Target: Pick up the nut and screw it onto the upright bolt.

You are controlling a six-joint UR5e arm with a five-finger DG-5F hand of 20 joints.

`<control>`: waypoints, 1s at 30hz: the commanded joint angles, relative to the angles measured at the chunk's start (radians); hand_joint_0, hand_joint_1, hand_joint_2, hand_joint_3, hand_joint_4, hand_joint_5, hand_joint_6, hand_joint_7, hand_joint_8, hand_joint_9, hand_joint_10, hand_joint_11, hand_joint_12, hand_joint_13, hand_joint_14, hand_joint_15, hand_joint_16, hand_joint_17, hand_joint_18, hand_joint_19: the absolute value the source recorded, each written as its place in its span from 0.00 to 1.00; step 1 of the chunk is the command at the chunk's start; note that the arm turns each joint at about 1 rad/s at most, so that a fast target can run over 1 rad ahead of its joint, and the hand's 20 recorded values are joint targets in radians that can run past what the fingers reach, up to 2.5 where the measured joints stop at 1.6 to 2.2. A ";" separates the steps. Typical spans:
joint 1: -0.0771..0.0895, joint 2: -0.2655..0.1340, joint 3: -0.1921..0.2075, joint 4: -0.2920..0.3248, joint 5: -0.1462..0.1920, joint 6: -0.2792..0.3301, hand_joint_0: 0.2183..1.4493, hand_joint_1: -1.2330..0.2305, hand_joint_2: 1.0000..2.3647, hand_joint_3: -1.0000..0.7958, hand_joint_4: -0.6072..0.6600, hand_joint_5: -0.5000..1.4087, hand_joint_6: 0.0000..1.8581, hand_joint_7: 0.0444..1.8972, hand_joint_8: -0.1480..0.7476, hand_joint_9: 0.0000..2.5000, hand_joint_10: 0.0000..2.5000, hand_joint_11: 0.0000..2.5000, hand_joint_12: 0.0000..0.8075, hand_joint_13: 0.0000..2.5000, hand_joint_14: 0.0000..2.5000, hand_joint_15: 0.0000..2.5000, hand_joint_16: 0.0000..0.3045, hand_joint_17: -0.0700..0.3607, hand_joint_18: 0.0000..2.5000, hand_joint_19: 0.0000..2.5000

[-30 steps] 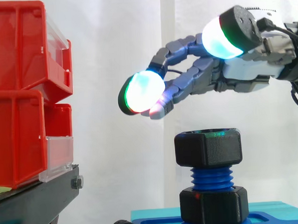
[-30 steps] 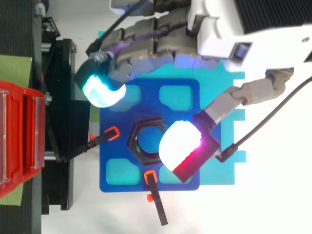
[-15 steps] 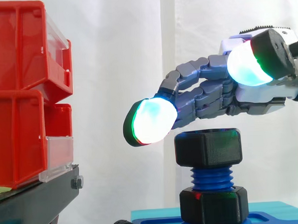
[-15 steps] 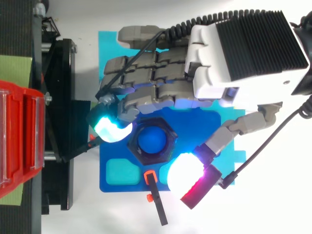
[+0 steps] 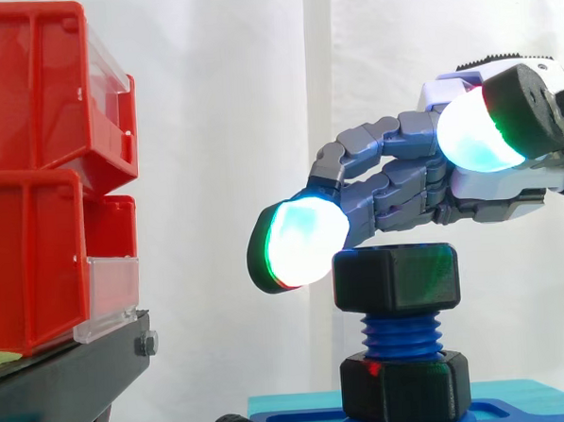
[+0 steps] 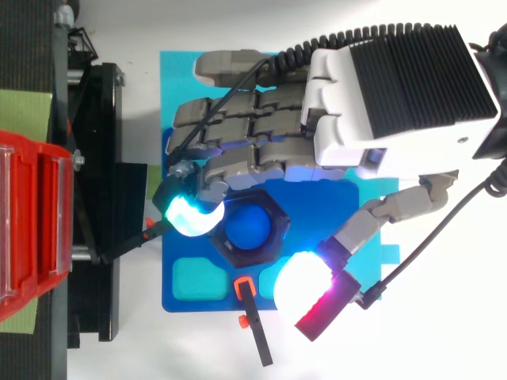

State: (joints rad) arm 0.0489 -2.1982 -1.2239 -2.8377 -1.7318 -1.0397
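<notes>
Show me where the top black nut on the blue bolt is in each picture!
Side view: the top black nut sits right of the middle, above the blue bolt threads.
Top view: the top black nut is the six-sided ring around the blue bolt end, near the middle.
Shared landmark: the red bins, at the left edge in both.
</notes>
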 commanded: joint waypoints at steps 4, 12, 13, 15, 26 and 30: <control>-0.004 0.000 0.000 0.000 0.000 0.000 0.17 0.64 0.00 0.28 0.63 0.19 0.27 0.57 0.45 0.18 0.00 0.00 0.41 0.13 0.00 0.00 0.12 0.35 0.00 0.00; -0.020 0.000 0.000 -0.006 -0.005 -0.002 0.19 0.63 0.00 0.28 0.61 0.21 0.27 0.67 0.46 0.21 0.00 0.00 0.39 0.16 0.00 0.00 0.10 0.33 0.00 0.00; -0.021 0.000 0.000 -0.006 -0.005 -0.002 0.19 0.63 0.00 0.28 0.61 0.21 0.27 0.68 0.46 0.21 0.00 0.00 0.39 0.16 0.00 0.00 0.10 0.33 0.00 0.00; -0.024 0.000 0.000 -0.008 -0.006 -0.002 0.19 0.63 0.00 0.28 0.61 0.21 0.27 0.70 0.46 0.22 0.00 0.00 0.39 0.17 0.00 0.00 0.10 0.32 0.00 0.00; -0.041 0.000 0.000 -0.003 -0.015 -0.002 0.20 0.62 0.00 0.28 0.61 0.23 0.32 0.69 0.47 0.29 0.00 0.00 0.36 0.22 0.00 0.00 0.08 0.29 0.06 0.00; -0.044 0.000 0.000 0.003 -0.017 -0.002 0.21 0.61 0.00 0.28 0.61 0.25 0.32 0.71 0.47 0.32 0.00 0.00 0.34 0.24 0.00 0.00 0.07 0.27 0.09 0.00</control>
State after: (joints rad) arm 0.0075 -2.1982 -1.2241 -2.8384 -1.7475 -1.0416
